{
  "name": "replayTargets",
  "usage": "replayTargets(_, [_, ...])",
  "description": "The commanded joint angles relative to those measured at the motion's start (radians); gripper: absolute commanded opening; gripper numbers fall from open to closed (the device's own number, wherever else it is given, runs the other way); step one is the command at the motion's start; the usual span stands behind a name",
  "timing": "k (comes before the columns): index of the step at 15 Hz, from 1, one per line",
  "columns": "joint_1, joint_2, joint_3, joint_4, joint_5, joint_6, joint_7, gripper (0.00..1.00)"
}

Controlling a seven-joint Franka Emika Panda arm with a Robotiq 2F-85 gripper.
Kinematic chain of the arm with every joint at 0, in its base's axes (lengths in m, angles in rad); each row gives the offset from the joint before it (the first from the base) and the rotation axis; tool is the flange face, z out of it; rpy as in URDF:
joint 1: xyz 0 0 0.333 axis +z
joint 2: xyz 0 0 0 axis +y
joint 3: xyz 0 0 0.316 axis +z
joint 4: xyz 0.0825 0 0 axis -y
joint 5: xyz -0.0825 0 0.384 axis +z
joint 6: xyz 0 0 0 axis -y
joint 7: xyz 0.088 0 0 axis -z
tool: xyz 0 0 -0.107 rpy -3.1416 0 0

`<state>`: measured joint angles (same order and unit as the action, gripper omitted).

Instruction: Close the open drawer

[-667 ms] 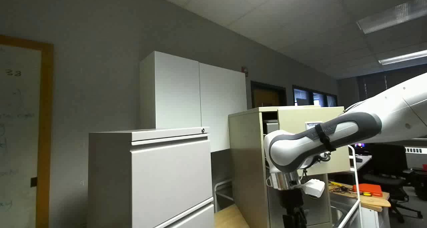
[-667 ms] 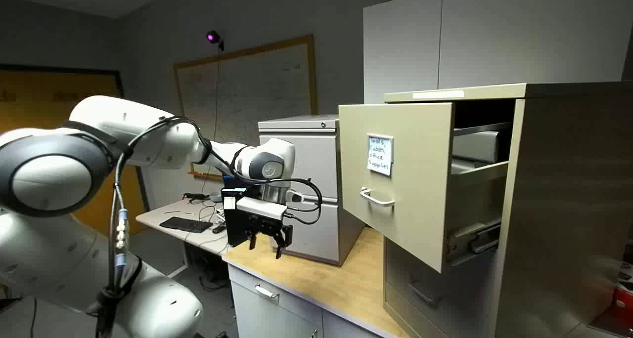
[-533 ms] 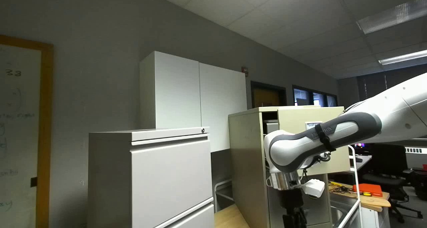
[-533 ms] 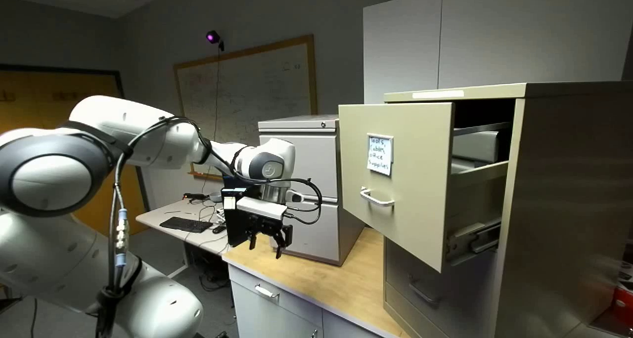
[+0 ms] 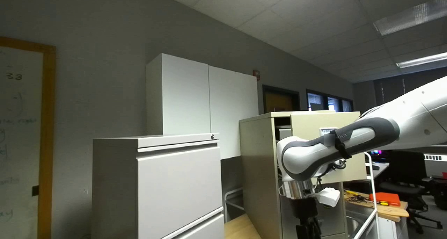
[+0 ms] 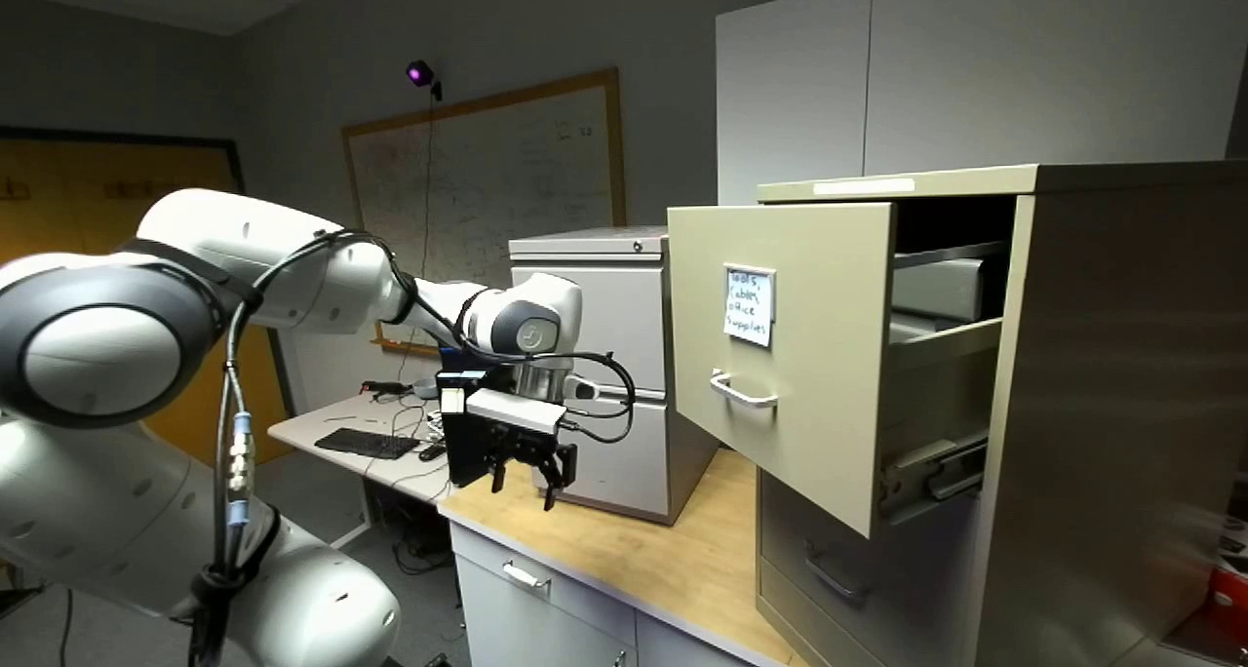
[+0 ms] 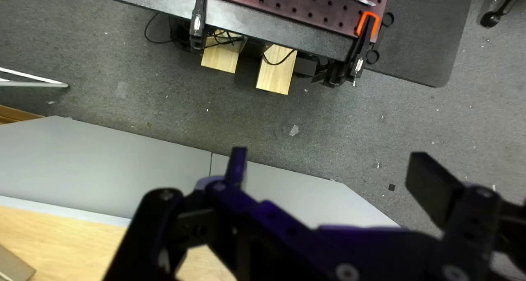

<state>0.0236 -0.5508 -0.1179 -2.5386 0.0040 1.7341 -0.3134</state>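
Two black jaws stand far apart from each other, with a wide gap between them. In the wrist view, one is near the middle and the other is toward the right edge, and through the gap I can see the grey floor (image 7: 349, 149) and a pale surface (image 7: 296, 190). The jaws have hold of nothing, and I see no contact between them and any other thing. In an exterior view they hang with the tips downward, at the end of the white arm (image 6: 302, 287), near the front edge of the wooden counter (image 6: 624, 550); if they are above it or before it, I cannot tell.

The drawer (image 6: 809, 433) is the top one of the tall beige filing cabinet (image 6: 1102, 404). It stands well out from the cabinet body, so that its side is visible, with a metal rail (image 6: 931, 482) low on it and a grey object (image 6: 936, 290) inside. On its flat front there is a label (image 6: 749, 304) with handwriting, and under this a light-coloured handle (image 6: 746, 398). In one exterior view the jaws are apart from this front; in the other the arm (image 5: 412, 120) passes before it and covers one part.

On the counter, near the filing cabinet, stands a pale grey cabinet (image 6: 619, 316), whose drawers are closed. Higher, at the wall, is a white cupboard (image 5: 232, 106). In the wrist view, a dark platform (image 7: 267, 26) carries two clamps (image 7: 198, 22) with orange parts.
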Motion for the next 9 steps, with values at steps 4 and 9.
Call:
replayTargets(4, [-0.028, -0.020, 0.017, 0.005, 0.000, -0.012, 0.073, 1.00])
replayTargets(9, [-0.079, -0.091, 0.031, -0.008, 0.023, 0.004, 0.261, 1.00])
